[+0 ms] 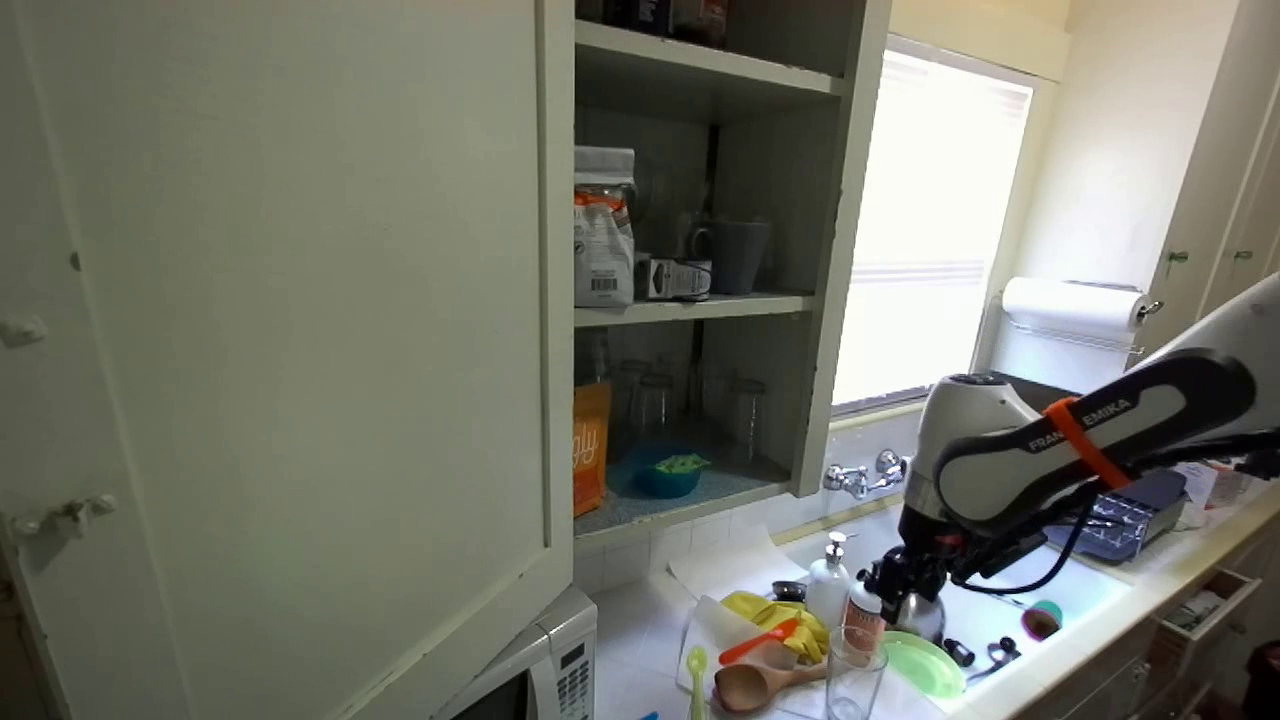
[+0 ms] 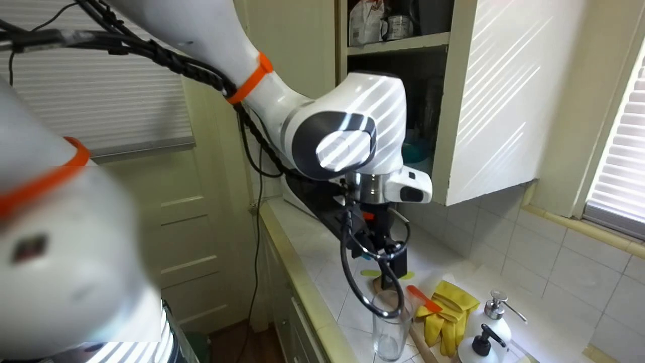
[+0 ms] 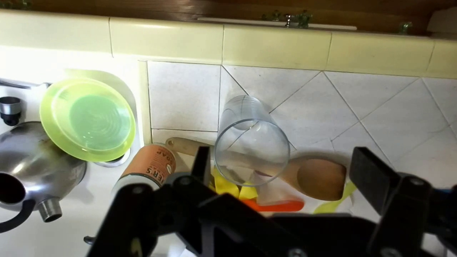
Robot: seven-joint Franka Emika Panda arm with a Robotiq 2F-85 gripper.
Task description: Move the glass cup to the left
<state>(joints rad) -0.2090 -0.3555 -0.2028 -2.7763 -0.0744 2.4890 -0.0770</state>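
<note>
In an exterior view: cupboard [image 1: 815, 400], standing open. Middle shelf: bag [image 1: 605, 240], box [image 1: 678, 279], mug [image 1: 738, 258]. Bottom shelf: orange packet [image 1: 591, 450], several tumblers [image 1: 655, 405], blue bowl [image 1: 668, 482] with something green in it, too small for me to name. Packet and paper roll [image 1: 1075, 303] show from this side alone. Sink [image 1: 1090, 592]: contains a kettle [image 1: 922, 620], partly behind the gripper [image 1: 893, 600], and a pink-and-teal beaker [image 1: 1042, 622]. Drawer [image 1: 1226, 612]: pulled out, contents indistinct. Glass cup [image 1: 855, 675]: upright on the counter [image 1: 640, 640], its upper part overlapping the soap bottle [image 1: 865, 612] from here. How the fingers stand I cannot tell from this side.

In an exterior view: panelled door [image 2: 186, 242]; arm [image 2: 347, 136]; cable [image 2: 363, 297], looping down across the glass cup's rim in my line of sight. The glass cup stands on tile, just beside the handle of a wooden spoon [image 2: 422, 343]. Near by: yellow gloves [image 2: 448, 315], red spatula [image 2: 424, 299], metal-headed pump bottle [image 2: 496, 325]. Bowl: in part only, contents hidden.

Wrist view: gripper spread, fingers [image 3: 371, 178] well apart, the glass cup showing between them with a gap at either side. Its mouth faces up; the spoon shows through its wall. Green plate [image 3: 87, 117]: overlaps the kettle. The word SOAP is legible here alone.
</note>
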